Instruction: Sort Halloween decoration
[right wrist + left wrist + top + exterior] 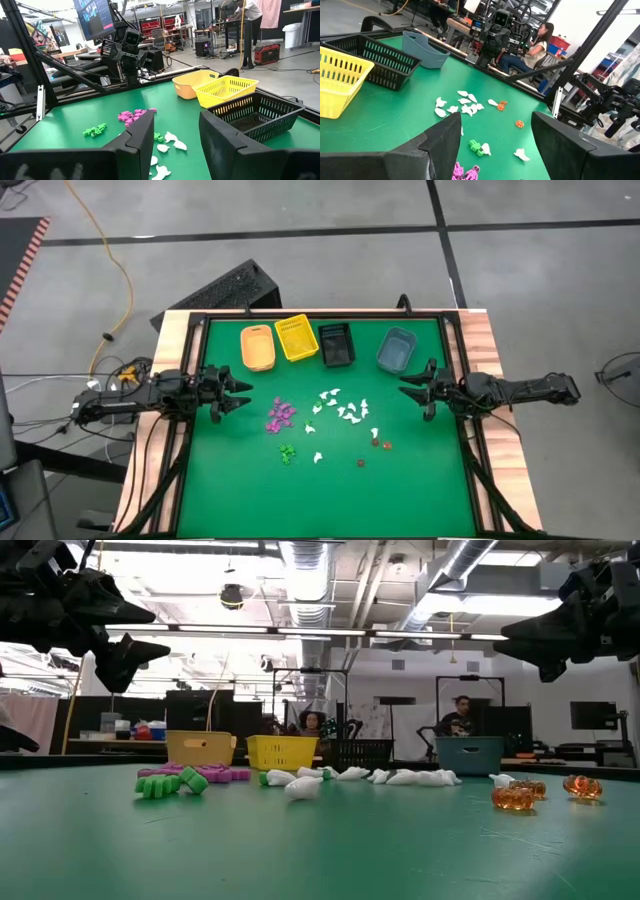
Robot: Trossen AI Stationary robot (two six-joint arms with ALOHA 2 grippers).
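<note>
Green mat (230, 480) strewn with Halloween decoration (340, 410) at its middle, white, purple, green and orange clusters, four bins (322, 345) along the far edge, left gripper (240, 394) and right gripper (408, 390) open, hovering either side, nothing between them and the trinkets

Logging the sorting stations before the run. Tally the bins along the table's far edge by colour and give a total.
Orange bin: 1
Yellow basket: 1
Black basket: 1
Blue-grey bin: 1
Total: 4
</note>
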